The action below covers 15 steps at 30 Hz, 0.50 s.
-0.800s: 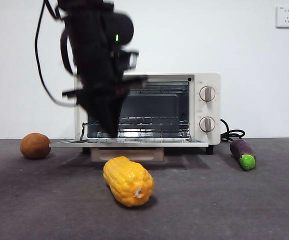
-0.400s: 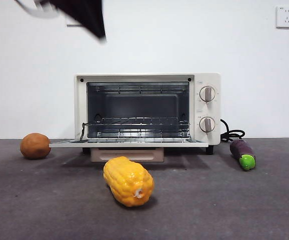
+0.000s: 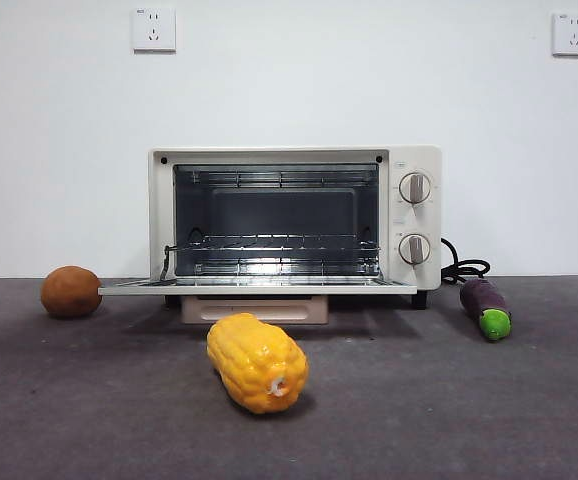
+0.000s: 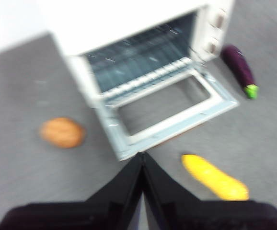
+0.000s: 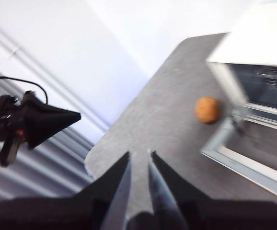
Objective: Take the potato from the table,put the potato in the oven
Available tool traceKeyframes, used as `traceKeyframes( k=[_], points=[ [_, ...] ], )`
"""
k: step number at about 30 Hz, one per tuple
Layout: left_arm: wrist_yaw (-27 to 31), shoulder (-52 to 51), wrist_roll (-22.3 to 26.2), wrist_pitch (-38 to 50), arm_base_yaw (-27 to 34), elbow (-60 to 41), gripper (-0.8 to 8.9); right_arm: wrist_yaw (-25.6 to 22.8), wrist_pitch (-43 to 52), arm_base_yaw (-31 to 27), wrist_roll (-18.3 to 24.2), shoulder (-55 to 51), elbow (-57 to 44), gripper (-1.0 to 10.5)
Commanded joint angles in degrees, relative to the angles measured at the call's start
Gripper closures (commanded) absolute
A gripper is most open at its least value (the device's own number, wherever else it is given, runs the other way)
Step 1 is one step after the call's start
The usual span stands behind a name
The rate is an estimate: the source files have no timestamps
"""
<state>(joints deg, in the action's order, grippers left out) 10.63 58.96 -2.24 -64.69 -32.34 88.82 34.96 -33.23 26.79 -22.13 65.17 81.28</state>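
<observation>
A: What's nearest?

B: The corn (image 3: pixel 257 362). Yellow, bumpy, lying on its side on the table (image 3: pixel 449 420), which is flat, dark grey & a bit speckled. It's right in front of the oven, so an arm prob. has to go round it.

A: Then?

B: The potato (image 3: pixel 70 292), far left, just beside the open door (image 3: pixel 257 287). Small, round, brown, dull skin. It sits bare on the table w/ nothing on it, so I think it's easy to grab from above.

A: Right side?

B: A purple eggplant (image 3: pixel 486 307), shiny, green tip, by the black cord.

A: And the oven (image 3: pixel 294 225)?

B: Further back, by the wall. Cream box, 2 round knobs, wire rack inside. Door is flat down, so the way in is ready.

A: Grippers?

B: Both up high, not in the front view. Left gripper (image 4: pixel 142 160): black jaws pressed together, holding nothing, short of the door. Right gripper (image 5: pixel 137 160): jaws a little apart, empty, up on the near side, potato well beyond it.

A: So?

B: Pick-up not started yet, I'd say.
</observation>
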Motion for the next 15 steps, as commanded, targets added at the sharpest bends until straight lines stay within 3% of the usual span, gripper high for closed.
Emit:
traceKeyframes(
  k=[1,6,11,15],
  points=[
    [3.3,-3.7,-1.5,-2.0,0.3,0.0,8.2,-4.3,-2.5,6.7,4.2,9.9,11.1,8.8],
    [8.4,-8.9,-3.8,-6.4,0.3,0.0,8.2,-9.3,-10.4,14.3,10.0,28.2,34.9,8.8],
    [13.2,-12.5,-5.3,-10.8,0.3,0.1,8.2,-9.3,-12.5,17.7,10.8,44.2,55.2,8.8],
    [13.4,-15.2,-5.4,-10.8,0.3,0.2,8.2,-10.5,-11.7,19.1,10.3,53.7,66.9,8.8]
  ],
)
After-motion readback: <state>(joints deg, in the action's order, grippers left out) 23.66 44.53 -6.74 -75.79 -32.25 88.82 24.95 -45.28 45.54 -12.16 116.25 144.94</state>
